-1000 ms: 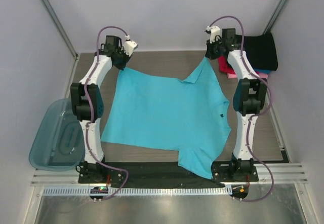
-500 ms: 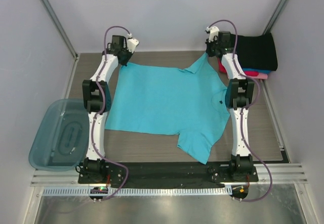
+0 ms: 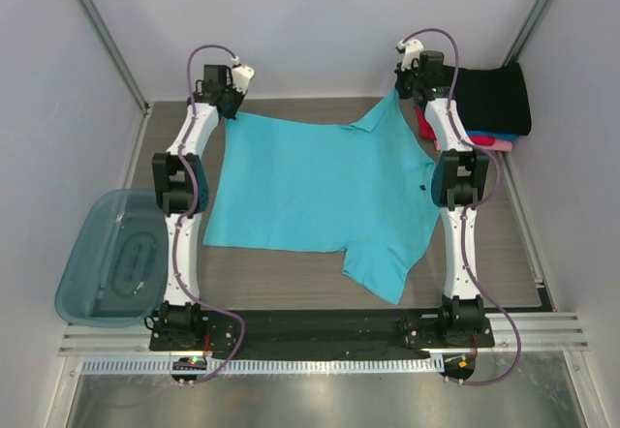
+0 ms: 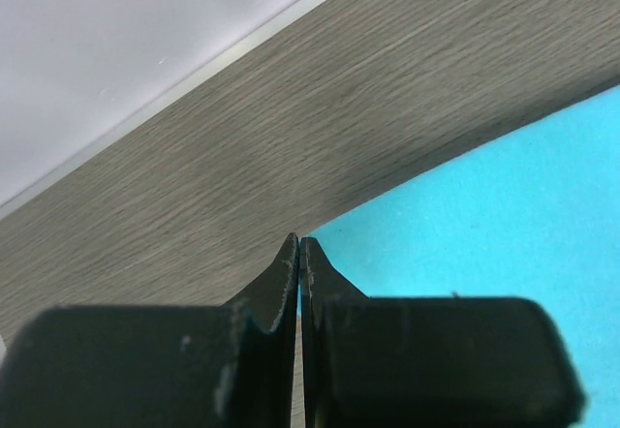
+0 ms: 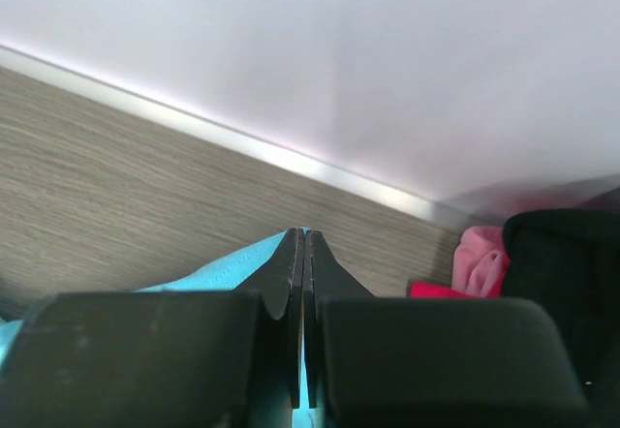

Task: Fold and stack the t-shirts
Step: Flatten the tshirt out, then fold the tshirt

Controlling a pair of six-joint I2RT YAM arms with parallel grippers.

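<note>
A bright turquoise t-shirt point(image 3: 315, 191) lies spread on the wooden table, stretched toward the back wall. My left gripper point(image 3: 225, 108) is shut on its far left corner; in the left wrist view the turquoise cloth point(image 4: 504, 205) runs into the closed fingertips point(image 4: 298, 244). My right gripper point(image 3: 400, 92) is shut on the far right corner, and the cloth point(image 5: 218, 271) shows between its closed fingertips point(image 5: 303, 236). A stack of folded t-shirts, black point(image 3: 494, 99) on top with blue and pink edges point(image 3: 438, 136), sits at the back right.
A translucent blue-grey plastic bin point(image 3: 105, 259) stands on the table's left side. The back wall is just beyond both grippers. One sleeve of the turquoise shirt point(image 3: 380, 273) hangs toward the near edge by the right arm's base point(image 3: 455, 317).
Both arms have reached farther toward the back wall, pulling the turquoise shirt away from the near edge and flattening it. Both grippers have stayed shut on the cloth.
</note>
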